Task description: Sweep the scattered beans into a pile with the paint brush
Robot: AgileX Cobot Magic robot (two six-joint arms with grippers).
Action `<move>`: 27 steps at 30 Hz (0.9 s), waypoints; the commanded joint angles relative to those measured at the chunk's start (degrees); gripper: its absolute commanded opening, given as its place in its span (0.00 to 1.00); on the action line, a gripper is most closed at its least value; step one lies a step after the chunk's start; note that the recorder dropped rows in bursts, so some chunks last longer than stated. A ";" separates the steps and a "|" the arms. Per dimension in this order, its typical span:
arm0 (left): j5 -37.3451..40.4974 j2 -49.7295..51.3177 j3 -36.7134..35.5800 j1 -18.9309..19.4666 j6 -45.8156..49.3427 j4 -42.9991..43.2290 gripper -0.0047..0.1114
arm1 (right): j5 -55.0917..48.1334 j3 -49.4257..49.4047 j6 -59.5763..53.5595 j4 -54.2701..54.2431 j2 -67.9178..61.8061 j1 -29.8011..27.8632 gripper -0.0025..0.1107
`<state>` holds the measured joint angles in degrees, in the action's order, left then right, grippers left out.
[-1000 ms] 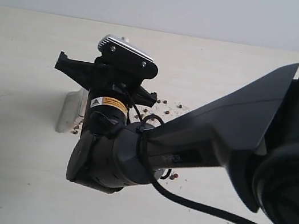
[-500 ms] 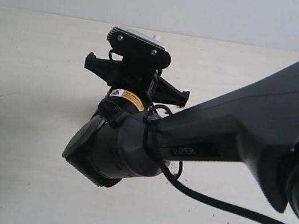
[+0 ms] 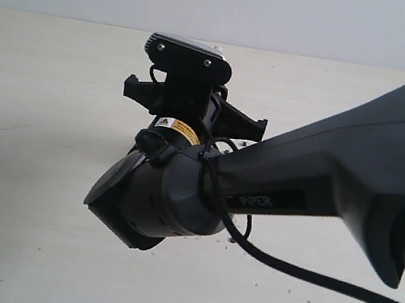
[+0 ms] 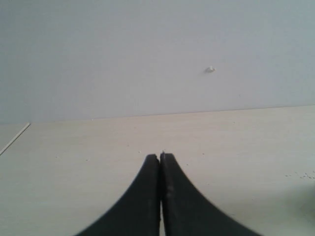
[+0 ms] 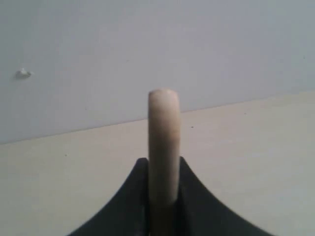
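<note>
The paint brush (image 5: 164, 132) shows in the right wrist view as a pale wooden handle seen edge-on, standing up between the black fingers. My right gripper (image 5: 164, 164) is shut on that handle. The brush's band and bristles are out of view. In the exterior view my right arm (image 3: 179, 194) fills the middle of the table and hides the brush, the beans and any pile. My left gripper (image 4: 160, 156) hovers over bare tabletop, shut, with nothing between its fingers. It does not show in the exterior view.
The pale wooden table (image 3: 34, 130) ends at a grey wall (image 3: 289, 18) behind. A black cable (image 3: 306, 278) trails from the right arm. A few small dark specks (image 4: 300, 174) lie on the table in the left wrist view.
The right arm has swung to the right and up. The brush's metal band and the scattered beans, visible a second ago, are now hidden behind the arm.
</note>
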<state>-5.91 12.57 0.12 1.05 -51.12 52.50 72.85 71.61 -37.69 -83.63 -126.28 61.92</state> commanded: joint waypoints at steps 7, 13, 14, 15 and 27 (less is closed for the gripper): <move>0.24 -0.23 -0.12 0.10 0.00 -0.17 0.04 | -2.89 -0.37 0.96 1.71 0.34 -0.01 0.02; 0.13 -0.23 -0.12 0.10 0.00 -0.17 0.04 | -2.89 -0.37 3.50 5.30 3.68 -0.01 0.02; 0.13 -0.23 -0.12 0.10 0.00 -0.17 0.04 | -2.89 -0.37 3.37 5.30 4.24 -0.01 0.02; 0.13 -0.23 -0.12 0.10 0.00 -0.17 0.04 | -2.89 -0.37 3.37 5.42 5.02 -0.01 0.02; 0.23 -0.23 -0.12 0.10 0.00 -0.17 0.04 | -14.11 -0.37 20.77 19.92 8.09 2.04 0.02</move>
<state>-5.91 12.57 0.12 1.05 -51.12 52.50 62.30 71.41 -23.79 -69.35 -116.92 63.90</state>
